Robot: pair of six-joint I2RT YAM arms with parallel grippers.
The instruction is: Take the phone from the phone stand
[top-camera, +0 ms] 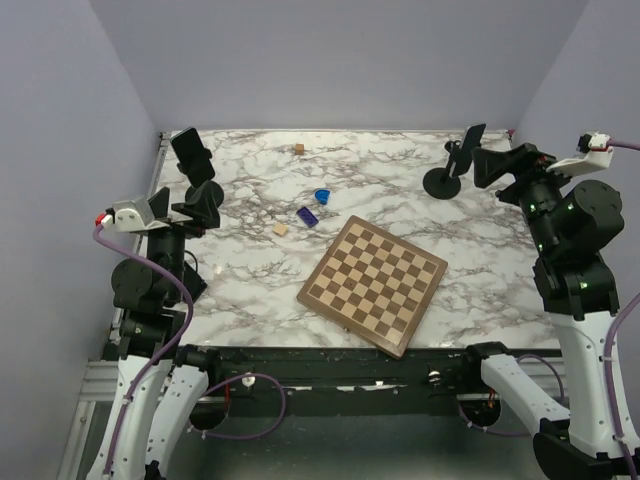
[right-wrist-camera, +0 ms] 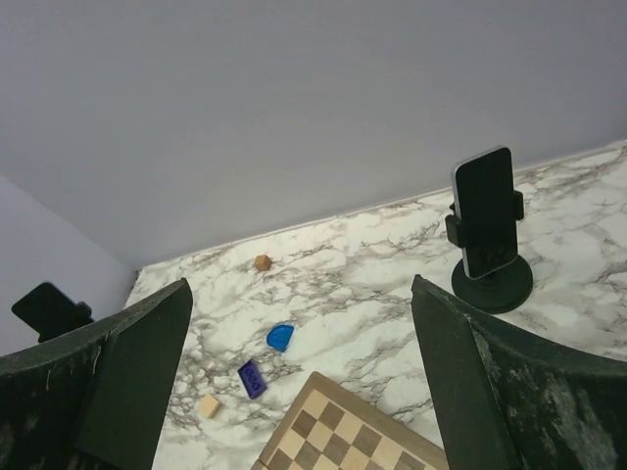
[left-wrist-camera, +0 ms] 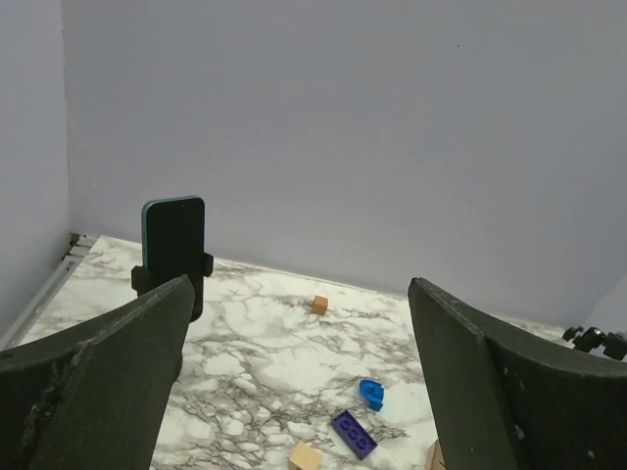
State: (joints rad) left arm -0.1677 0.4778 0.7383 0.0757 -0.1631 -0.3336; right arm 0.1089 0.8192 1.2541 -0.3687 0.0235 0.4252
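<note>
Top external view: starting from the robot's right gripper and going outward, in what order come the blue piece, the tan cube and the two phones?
From the right gripper:
1. right phone, back right, just beside the gripper.
2. blue piece, mid-table.
3. tan cube, left of the blue piece, a little nearer the arms.
4. left phone, back left corner.

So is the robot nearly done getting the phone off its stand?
Not yet. Nothing is done: the teal-edged black phone sits clipped in its black stand, and the other black phone sits in its round-based black stand. In hand: nothing; the left gripper and right gripper are open and empty. Left: reaching, gripping, lifting out.
</note>
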